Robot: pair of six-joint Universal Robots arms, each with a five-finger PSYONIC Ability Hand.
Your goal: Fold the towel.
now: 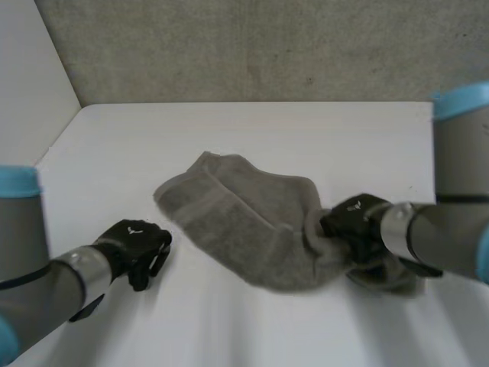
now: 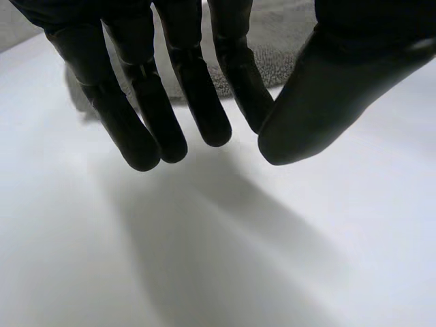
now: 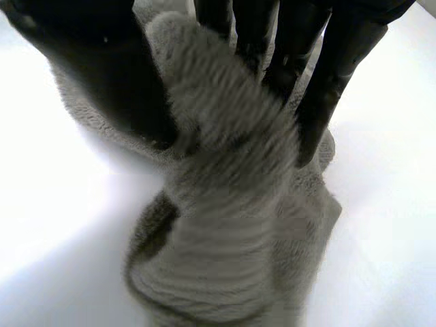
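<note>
Hanging low over the bare white table (image 1: 321,134), the robot's black left hand (image 1: 136,246) is the nearest thing, at the end of its grey arm with the light-blue cap. In the left wrist view its fingers (image 2: 146,116) are straight and loosely spread, the thumb's tip closed against the forefinger's, and they hold nothing; only the white tabletop lies beneath them. The crumpled grey terry-cloth towel (image 1: 237,218) lies just beyond those fingertips, apart from them.

A little farther in and across the table, the black right hand (image 1: 353,223) is closed on the towel's right-hand end. In the right wrist view the thumb (image 3: 109,75) presses one side of a bunched ridge of cloth (image 3: 225,136) and the fingers press the other, so the ridge is pinched between them, with the rest of the towel heaped under the palm.

From that grip the towel stretches in a rumpled band across the middle of the table, its far-left end rounded and partly doubled over itself. Behind the table's far edge stands a rough grey wall (image 1: 252,46).
</note>
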